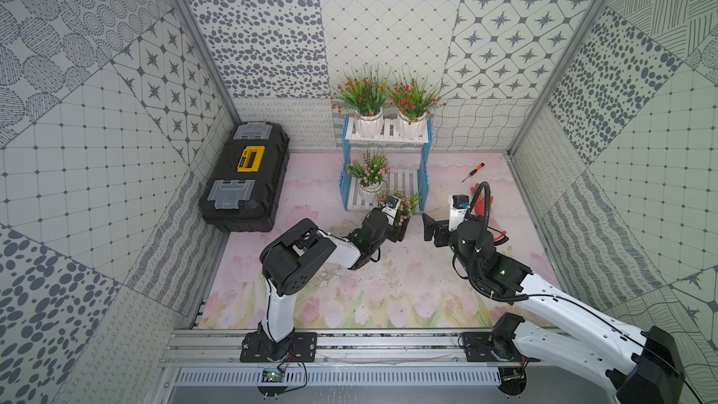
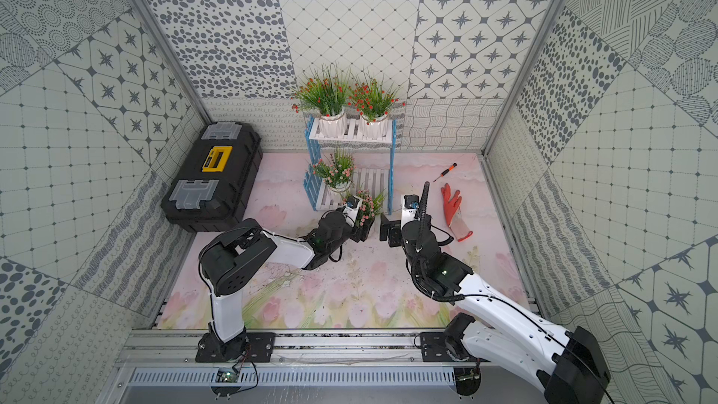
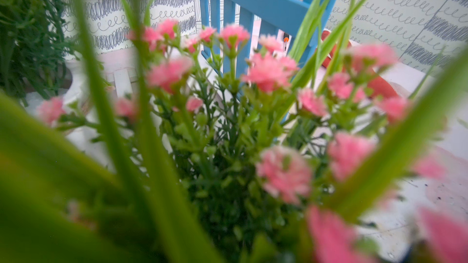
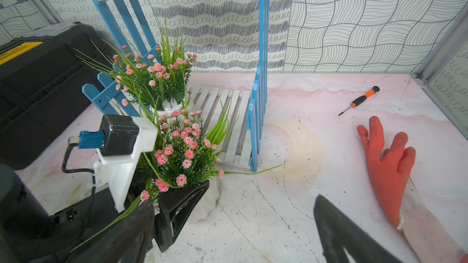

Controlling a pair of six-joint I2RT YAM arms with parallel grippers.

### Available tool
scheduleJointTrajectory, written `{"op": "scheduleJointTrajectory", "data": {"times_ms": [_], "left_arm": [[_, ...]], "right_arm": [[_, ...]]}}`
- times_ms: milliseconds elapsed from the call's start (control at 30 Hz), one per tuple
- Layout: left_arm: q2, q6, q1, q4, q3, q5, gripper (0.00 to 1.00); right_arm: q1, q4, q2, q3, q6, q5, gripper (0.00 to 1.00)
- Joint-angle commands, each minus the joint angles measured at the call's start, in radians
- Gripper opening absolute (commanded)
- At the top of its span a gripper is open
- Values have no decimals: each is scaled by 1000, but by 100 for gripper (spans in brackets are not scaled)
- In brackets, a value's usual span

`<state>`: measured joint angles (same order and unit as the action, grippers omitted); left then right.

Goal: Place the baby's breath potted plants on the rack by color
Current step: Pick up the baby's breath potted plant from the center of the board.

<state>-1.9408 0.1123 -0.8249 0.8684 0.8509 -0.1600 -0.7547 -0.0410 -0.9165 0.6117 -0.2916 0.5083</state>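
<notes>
White ribbed pots hold all four small artificial plants with spiky green leaves.

1. Rack. The two-tier rack (image 1: 424, 172) has white slatted shelves between light blue picket side frames. It stands against the rear wall in both top views.
2. Upper shelf. The toolbox-side red-orange plant (image 1: 363, 97) and the glove-side red-orange plant (image 1: 413, 102) stand upright, side by side.
3. Lower shelf. The shelved pink plant (image 1: 369, 171), with pale pink flowers, stands upright on the toolbox-side half of the slats.
4. Left gripper (image 1: 402, 227). The jaws are clamped on the pot of the held pink plant (image 4: 182, 153).
   - In the right wrist view one black finger (image 4: 164, 223) lies against the pot wall. The opposite finger is hidden behind foliage.
   - The plant sits just in front of the lower shelf's front edge, near the front post of the glove-side frame.
   - Whether the pot base touches the mat cannot be determined.
   - The left wrist view is filled with blurred pink blossoms and green blades, with the blue frame behind.
5. Right gripper (image 4: 233, 236). The jaws stand wide apart with nothing between them, just beside the held plant on the glove side.
6. Other items.
   - The black toolbox with a yellow handle (image 1: 244, 176) sits by the left wall.
   - The orange-and-black screwdriver (image 1: 473, 172) and the orange-red work glove (image 4: 387, 153) lie flat on the pink floral mat (image 1: 388, 285), apart from the rack.
</notes>
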Motion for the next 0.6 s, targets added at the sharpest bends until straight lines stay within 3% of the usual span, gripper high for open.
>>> {"op": "scheduleJointTrajectory", "data": {"times_ms": [0,567], "left_arm": [[22,-14,-5,63,18,17,66],[34,-39,-5,55,60,34,64]], "right_arm": [[8,35,27,-15,5,15,98],[22,23,43,-18,14,18,98]]}}
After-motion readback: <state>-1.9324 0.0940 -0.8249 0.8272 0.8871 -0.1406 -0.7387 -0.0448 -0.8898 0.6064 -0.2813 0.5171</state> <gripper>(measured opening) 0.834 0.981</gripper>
